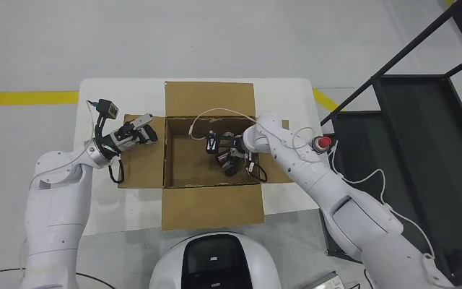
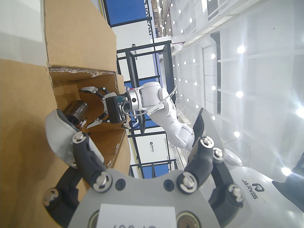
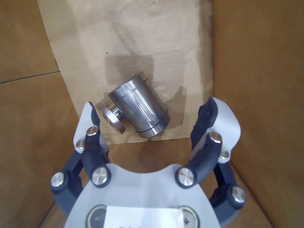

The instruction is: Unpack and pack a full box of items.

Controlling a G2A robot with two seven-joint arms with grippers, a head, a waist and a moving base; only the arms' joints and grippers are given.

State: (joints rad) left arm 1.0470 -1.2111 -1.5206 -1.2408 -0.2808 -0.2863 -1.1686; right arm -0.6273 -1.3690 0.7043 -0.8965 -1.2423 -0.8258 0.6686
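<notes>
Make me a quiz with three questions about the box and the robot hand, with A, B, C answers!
1. Where is the metal cylinder?
A: outside the box
B: on the floor of the box
C: up in the air

2. What colour is the box?
A: blue
B: brown
C: white

3. How is the right gripper?
A: open
B: shut on the cylinder
C: shut on the box wall

Answers:
1 B, it lies on the bottom, between the walls.
2 B, it is plain brown cardboard all over.
3 A, it gapes wide by the cylinder with nothing pinched.
</notes>
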